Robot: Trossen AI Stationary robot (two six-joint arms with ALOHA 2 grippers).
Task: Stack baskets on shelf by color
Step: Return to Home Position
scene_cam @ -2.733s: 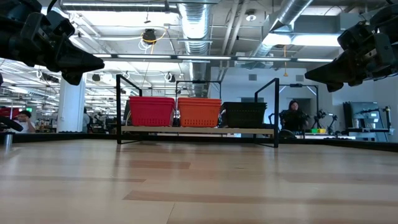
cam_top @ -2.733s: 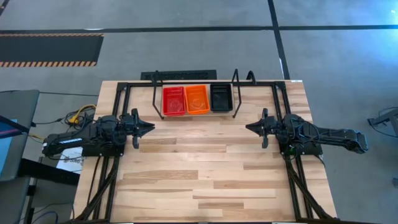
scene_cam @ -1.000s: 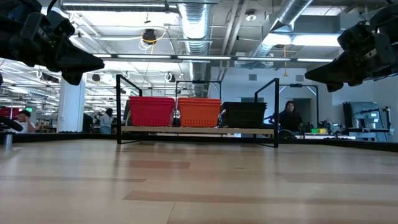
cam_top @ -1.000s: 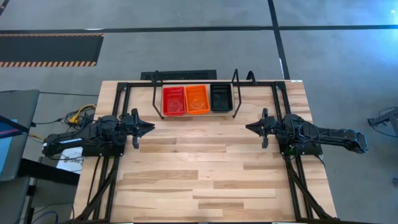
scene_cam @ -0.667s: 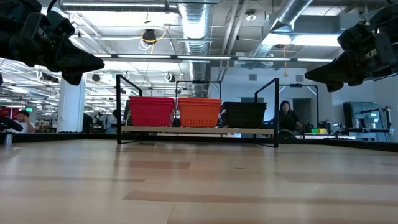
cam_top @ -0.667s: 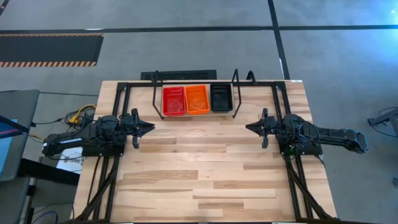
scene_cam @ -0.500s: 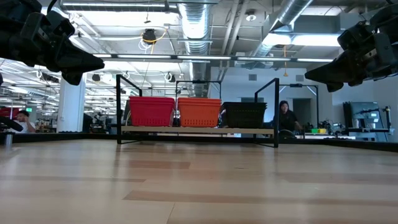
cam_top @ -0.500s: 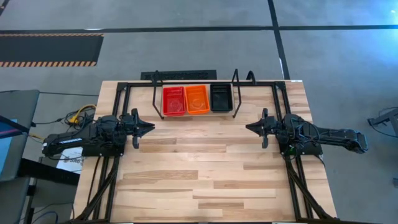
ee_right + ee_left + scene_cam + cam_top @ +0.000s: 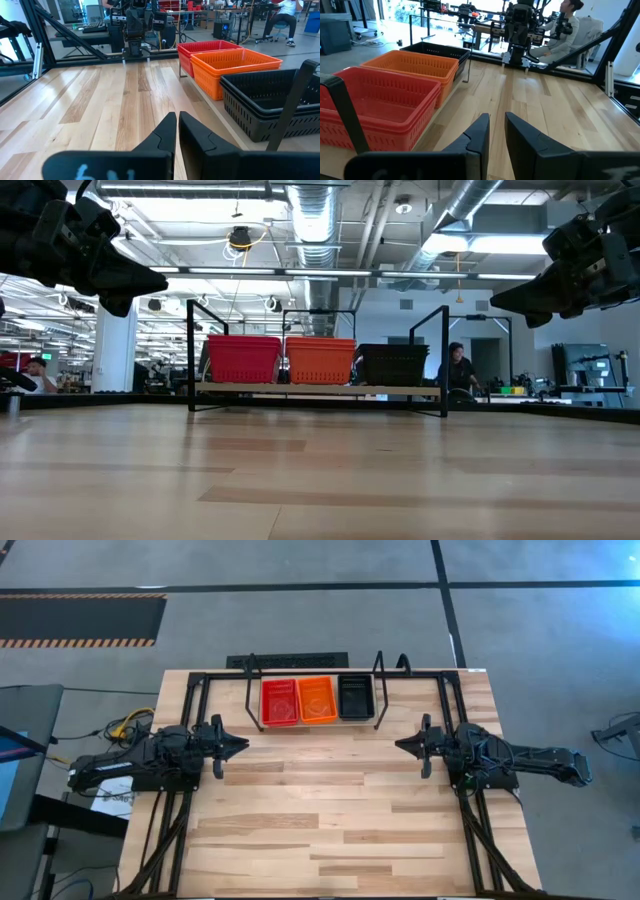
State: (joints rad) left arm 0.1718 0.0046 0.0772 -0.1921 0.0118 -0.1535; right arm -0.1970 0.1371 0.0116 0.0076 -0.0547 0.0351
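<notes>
A light wooden desk [image 9: 330, 830] is seen from above, with two dark robot arms resting at its left and right sides and pointing inward toward each other. Near the far edge of the desk stands the shelf [image 9: 312, 724], a narrow wooden board framed by thin black metal rods. On it sit three stacks of small mesh-walled baskets in a row, touching side by side: the red baskets [image 9: 279, 702] on the left, the orange baskets [image 9: 317, 699] in the middle and the black baskets [image 9: 355, 697] on the right. From desk height, the three stacks [image 9: 243, 358] [image 9: 320, 359] [image 9: 393, 364] stand level on the board, the black one slightly lower than the others. The left end effector [image 9: 238, 747] hangs above the desk, to the left of the shelf and nearer the front, well apart from the baskets; its fingers [image 9: 479, 135] are narrow, with only a thin gap between them, and hold nothing. The right end effector [image 9: 401, 745] mirrors it on the other side, also above the bare desk, its fingers [image 9: 167, 131] nearly together and empty. Beyond the desk, in the room behind, a person [image 9: 456, 370] shows near workbenches.
</notes>
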